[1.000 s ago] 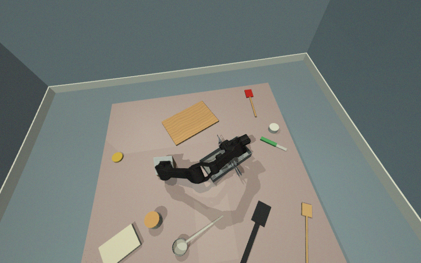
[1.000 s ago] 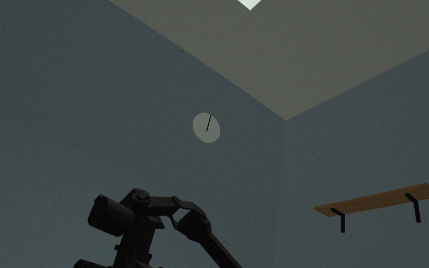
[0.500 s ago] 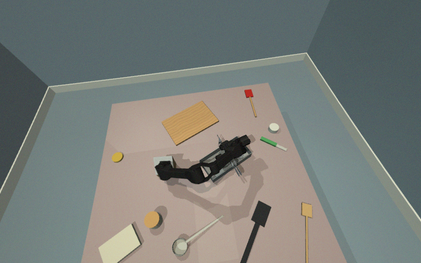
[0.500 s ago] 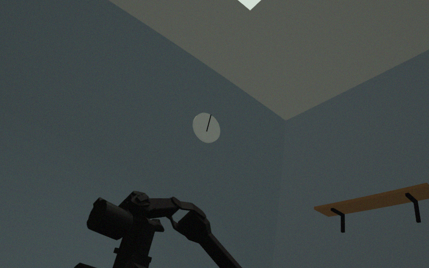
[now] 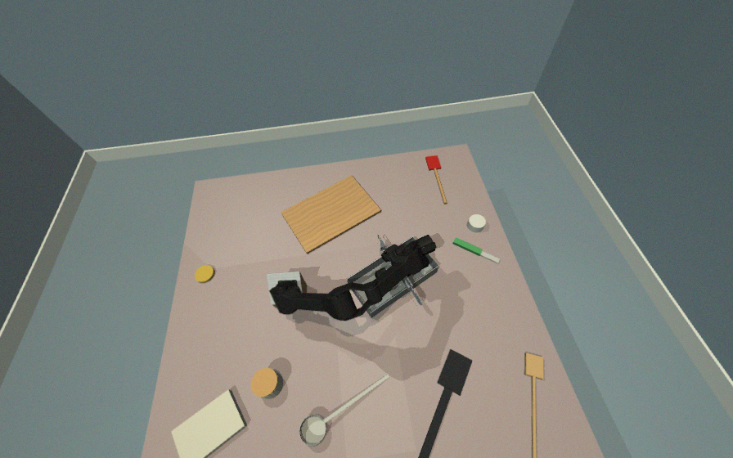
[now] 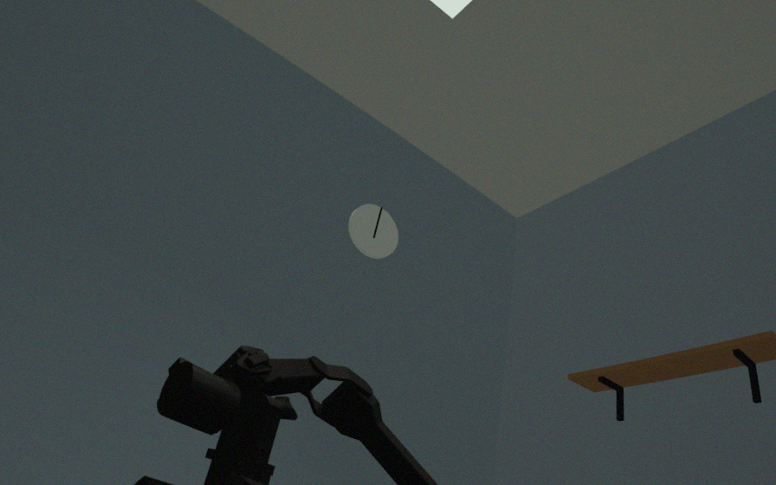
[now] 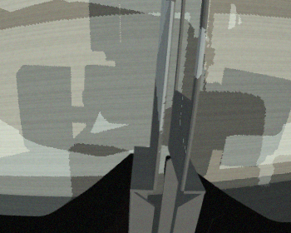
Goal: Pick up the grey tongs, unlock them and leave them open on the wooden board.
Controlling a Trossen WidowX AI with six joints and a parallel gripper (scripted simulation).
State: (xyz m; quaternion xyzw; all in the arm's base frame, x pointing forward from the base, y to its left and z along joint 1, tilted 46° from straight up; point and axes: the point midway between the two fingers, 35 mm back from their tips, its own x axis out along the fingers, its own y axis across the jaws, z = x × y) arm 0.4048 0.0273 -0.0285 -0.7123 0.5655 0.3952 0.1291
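The grey tongs (image 5: 411,285) (image 7: 145,179) lie across the roasting tin (image 5: 385,305) (image 7: 7,205), with both ends sticking out past its long sides. In the wrist view my gripper (image 7: 151,162) has one black finger close against each side of the tongs' two arms; it is shut on them. The arms are close together there, with a narrow gap. In the top view my arm hides the fingers and the middle of the tongs. The hinge and lock cannot be made out. The wooden board (image 5: 330,214) lies flat behind the tin, with nothing on it.
A green-handled knife (image 5: 467,246), a white round pot (image 5: 476,222) and a red spatula (image 5: 433,163) lie to the right. A yellow disc (image 5: 204,273) lies far left. In front are an orange-topped jar (image 5: 264,382), a ladle (image 5: 312,429) and a black turner (image 5: 455,372).
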